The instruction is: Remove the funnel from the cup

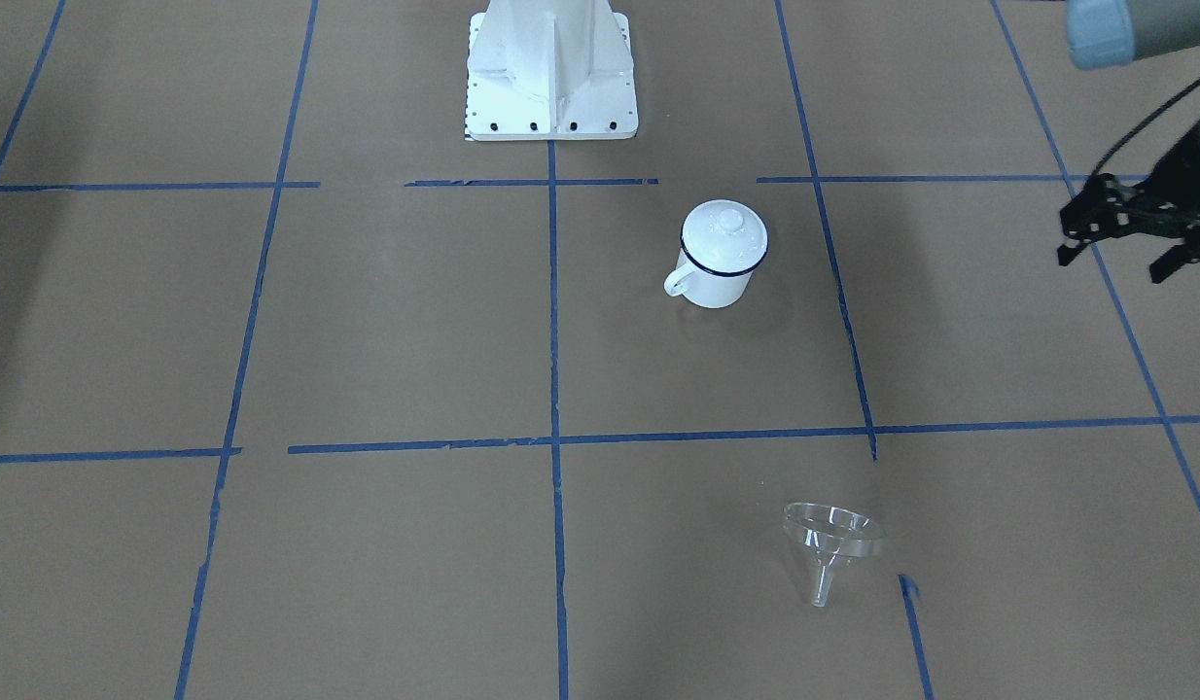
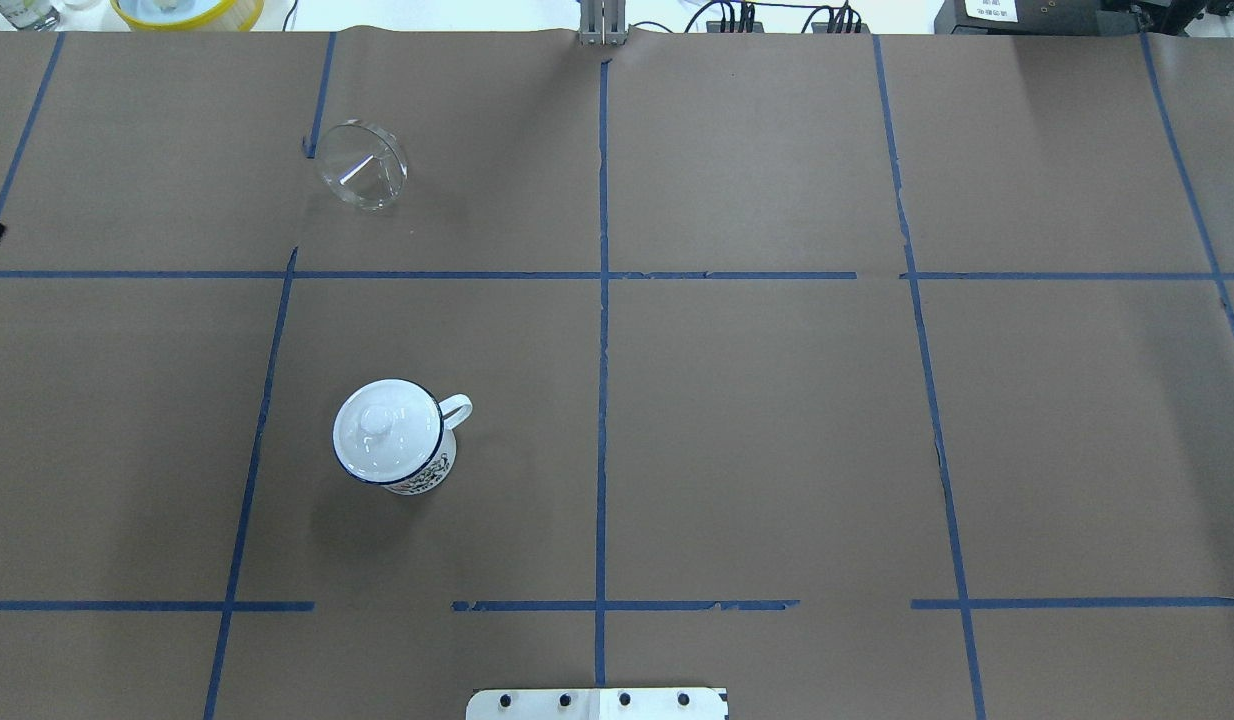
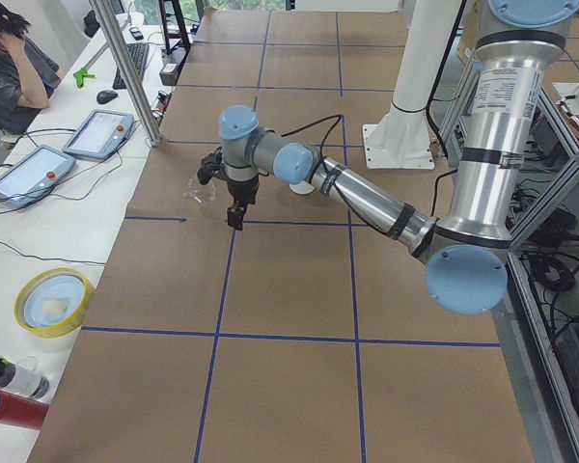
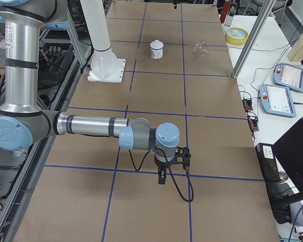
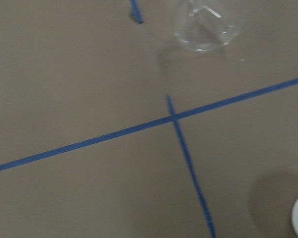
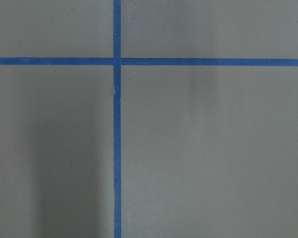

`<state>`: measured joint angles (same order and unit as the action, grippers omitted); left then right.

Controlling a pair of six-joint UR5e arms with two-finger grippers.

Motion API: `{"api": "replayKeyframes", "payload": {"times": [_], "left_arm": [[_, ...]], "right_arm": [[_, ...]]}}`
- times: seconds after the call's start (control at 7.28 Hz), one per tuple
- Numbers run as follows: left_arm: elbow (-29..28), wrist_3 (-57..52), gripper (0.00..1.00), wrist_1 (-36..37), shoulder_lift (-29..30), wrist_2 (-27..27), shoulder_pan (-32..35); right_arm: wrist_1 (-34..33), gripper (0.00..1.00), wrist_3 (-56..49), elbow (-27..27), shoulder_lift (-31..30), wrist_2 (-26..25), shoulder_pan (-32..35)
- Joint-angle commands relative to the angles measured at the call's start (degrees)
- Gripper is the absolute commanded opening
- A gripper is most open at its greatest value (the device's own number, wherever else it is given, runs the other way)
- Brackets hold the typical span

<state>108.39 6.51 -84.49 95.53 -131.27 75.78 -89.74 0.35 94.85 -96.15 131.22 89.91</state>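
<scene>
The clear funnel (image 1: 831, 544) lies on its side on the brown paper, apart from the cup; it also shows in the overhead view (image 2: 362, 175) and at the top of the left wrist view (image 5: 206, 25). The white cup (image 1: 717, 282) with a dark blue rim stands upright, with a white domed lid (image 1: 724, 233) on it; in the overhead view the cup (image 2: 422, 478) has its handle pointing right. My left gripper (image 1: 1113, 262) is open and empty, off to the side of both. My right gripper (image 4: 164, 171) shows only in the exterior right view, far from both; it is open and empty.
The white robot base (image 1: 551, 68) stands at the table's robot side. Blue tape lines (image 2: 602, 300) grid the paper. A yellow bowl (image 3: 53, 301), teach pendants (image 3: 96, 133) and a seated operator (image 3: 14, 68) are on the bench beyond the table's far edge.
</scene>
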Motion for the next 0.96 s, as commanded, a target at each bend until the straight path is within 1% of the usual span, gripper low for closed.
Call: {"api": "replayKeyframes", "payload": {"times": [0.0, 0.14, 0.27, 0.41, 0.55, 0.82], "left_arm": [[-11.0, -18.8, 1.00, -0.4, -6.2, -0.7, 10.1], [-13.5, -21.7, 1.00, -0.8, -6.8, -0.7, 13.8], [-13.6, -21.9, 1.00, -0.1, -9.2, -0.7, 17.4], [-13.5, -21.9, 1.00, -0.7, -10.0, -0.6, 19.5], [-12.7, -21.4, 1.00, -0.6, -9.7, -0.3, 20.7], [-12.2, -21.2, 1.00, -0.5, -9.1, -0.3, 20.5]], "right_arm": [[0.0, 1.00, 0.0, 0.0, 0.0, 0.0, 0.0], [0.0, 1.00, 0.0, 0.1, 0.0, 0.0, 0.0], [0.0, 1.00, 0.0, 0.1, 0.0, 0.0, 0.0], [0.0, 1.00, 0.0, 0.0, 0.0, 0.0, 0.0], [0.0, 1.00, 0.0, 0.1, 0.0, 0.0, 0.0], [0.0, 1.00, 0.0, 0.1, 0.0, 0.0, 0.0]]}}
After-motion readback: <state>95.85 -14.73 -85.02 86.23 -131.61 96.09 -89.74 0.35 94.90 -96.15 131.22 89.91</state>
